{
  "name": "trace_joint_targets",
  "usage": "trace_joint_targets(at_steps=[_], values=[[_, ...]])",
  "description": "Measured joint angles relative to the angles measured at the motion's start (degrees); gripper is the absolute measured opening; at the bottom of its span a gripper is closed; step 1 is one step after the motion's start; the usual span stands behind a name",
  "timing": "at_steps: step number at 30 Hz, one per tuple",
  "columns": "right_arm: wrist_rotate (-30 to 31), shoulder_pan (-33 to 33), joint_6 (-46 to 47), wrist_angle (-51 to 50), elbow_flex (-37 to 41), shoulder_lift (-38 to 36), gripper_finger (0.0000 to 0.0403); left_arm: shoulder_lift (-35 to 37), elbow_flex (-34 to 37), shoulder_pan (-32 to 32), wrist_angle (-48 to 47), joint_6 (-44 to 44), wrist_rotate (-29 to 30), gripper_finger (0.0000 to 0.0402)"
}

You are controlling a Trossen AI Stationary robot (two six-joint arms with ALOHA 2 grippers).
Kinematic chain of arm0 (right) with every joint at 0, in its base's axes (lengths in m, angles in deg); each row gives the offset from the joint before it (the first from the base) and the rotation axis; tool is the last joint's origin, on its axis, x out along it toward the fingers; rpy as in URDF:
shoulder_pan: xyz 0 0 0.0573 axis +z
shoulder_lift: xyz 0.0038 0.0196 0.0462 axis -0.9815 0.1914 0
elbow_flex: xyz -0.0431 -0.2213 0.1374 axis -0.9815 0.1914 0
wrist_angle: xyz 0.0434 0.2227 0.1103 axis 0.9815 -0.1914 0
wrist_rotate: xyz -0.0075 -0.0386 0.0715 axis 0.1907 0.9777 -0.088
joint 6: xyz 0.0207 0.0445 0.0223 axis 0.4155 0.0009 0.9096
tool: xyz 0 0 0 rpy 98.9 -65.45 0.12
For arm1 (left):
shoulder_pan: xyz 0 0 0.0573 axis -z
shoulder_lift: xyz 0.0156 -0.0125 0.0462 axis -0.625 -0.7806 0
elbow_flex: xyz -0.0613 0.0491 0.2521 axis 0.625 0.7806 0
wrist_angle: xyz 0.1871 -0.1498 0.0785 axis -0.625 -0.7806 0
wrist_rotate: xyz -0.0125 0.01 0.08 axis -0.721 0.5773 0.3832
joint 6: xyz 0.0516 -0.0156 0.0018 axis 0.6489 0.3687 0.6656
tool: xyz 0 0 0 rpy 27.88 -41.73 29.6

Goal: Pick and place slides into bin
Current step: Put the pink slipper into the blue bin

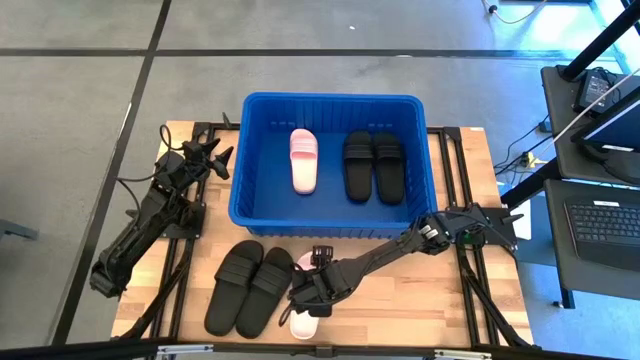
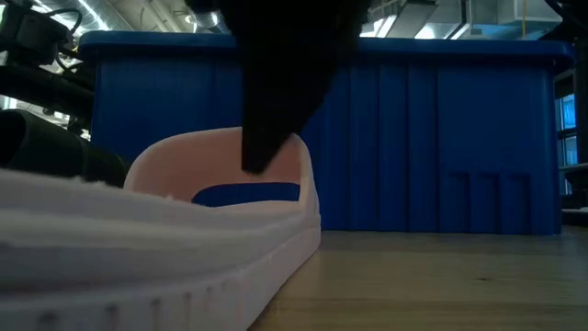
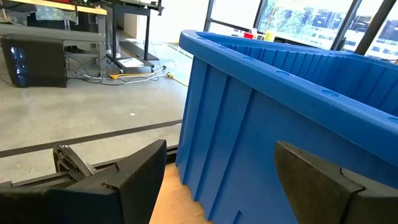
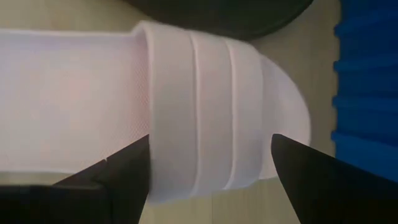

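Robotics lab: computer desks [image 1: 600, 215], cabled concrete floor [image 3: 93, 106].

The high view looks straight down on the whole table, with the blue bin [image 1: 330, 165] toward twelve o'clock of centre and the pale pink slide [image 1: 303, 322] near six o'clock. The low view sits at tabletop height almost against that same slide [image 2: 184, 248], facing level toward the bin wall [image 2: 441, 138]. The left wrist view looks close along the bin's ribbed outer wall [image 3: 280, 124] into the room, while the right wrist view looks down from very near onto the pink slide's strap [image 4: 205, 112].
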Motion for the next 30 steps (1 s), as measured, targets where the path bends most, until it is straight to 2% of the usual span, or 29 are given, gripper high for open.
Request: trace_joint_targets(at_steps=[5, 10, 15, 27, 30], values=[[0.1, -0.2, 3.8, 0.1, 2.4, 0.0, 0.031, 0.0, 0.0, 0.0, 0.0, 0.0, 0.0, 0.029], [0.1, -0.3, 6.2, 0.7, 3.3, 0.0, 0.0274, 0.0, 0.0, 0.0, 0.0, 0.0, 0.0, 0.029], [0.1, -0.4, 6.2, 0.7, 3.3, 0.0, 0.021, 0.0, 0.0, 0.0, 0.0, 0.0, 0.0, 0.029], [-0.8, -0.4, 5.7, -0.8, 2.5, -0.2, 0.0025, 0.0, 0.0, 0.0, 0.0, 0.0, 0.0, 0.029], [-1.8, -0.5, 4.9, -4.1, -0.4, -0.2, 0.0015, 0.0, 0.0, 0.0, 0.0, 0.0, 0.0, 0.029]])
